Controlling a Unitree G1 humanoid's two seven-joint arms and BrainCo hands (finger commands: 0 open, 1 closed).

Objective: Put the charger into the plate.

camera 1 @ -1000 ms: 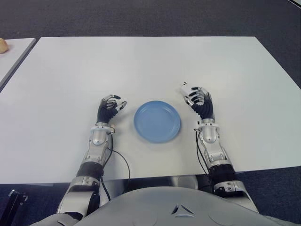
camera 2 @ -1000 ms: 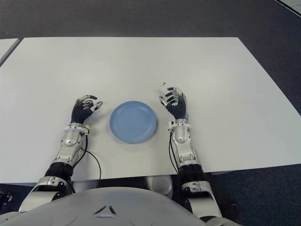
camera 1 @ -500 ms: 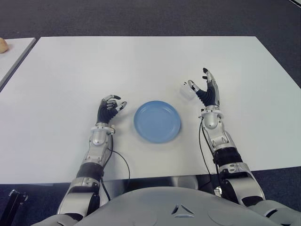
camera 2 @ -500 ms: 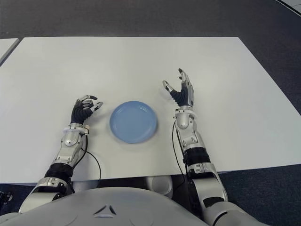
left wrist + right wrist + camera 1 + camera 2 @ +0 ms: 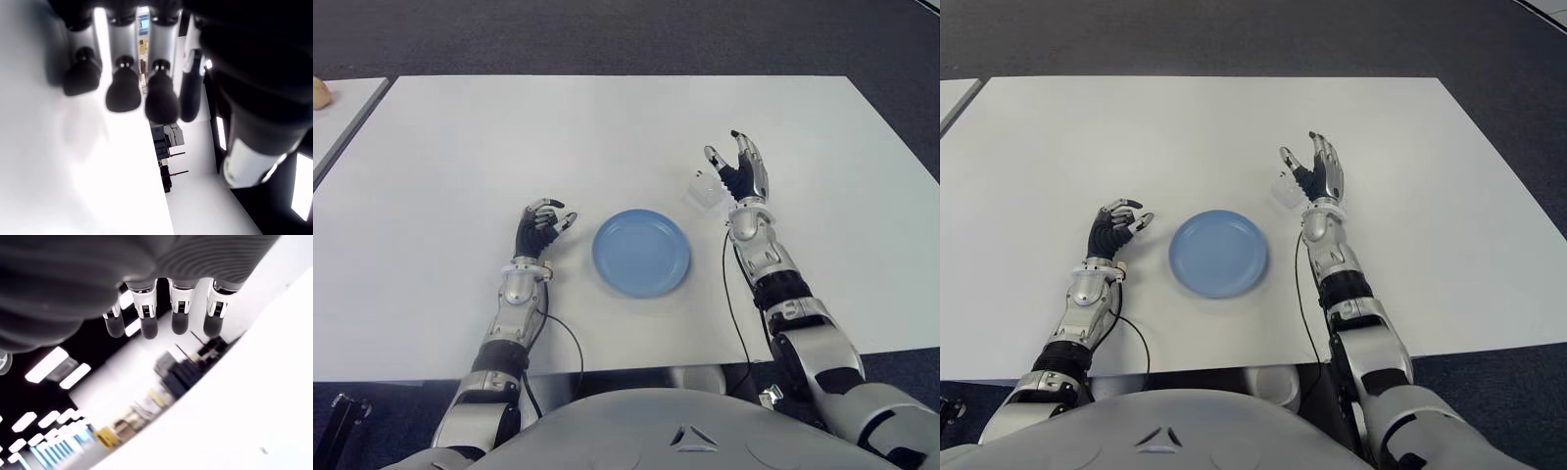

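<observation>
A small white charger (image 5: pixel 702 190) lies on the white table (image 5: pixel 607 127), just right of and beyond the round blue plate (image 5: pixel 640 253). My right hand (image 5: pixel 729 157) is lifted right next to the charger, on its right, open with fingers spread; the right wrist view shows its straight fingers (image 5: pixel 179 316) holding nothing. The plate has nothing in it. My left hand (image 5: pixel 548 211) shows left of the plate, fingers curled and holding nothing.
A second table (image 5: pixel 337 122) adjoins at the far left, with a small tan object (image 5: pixel 319 93) on it. Dark carpet surrounds the tables. A black cable (image 5: pixel 570 338) loops beside my left forearm near the table's front edge.
My right hand, curled at the charger a second ago, has opened and moved up and away from me. The charger stays at about the same spot on the table. The left hand has not moved.
</observation>
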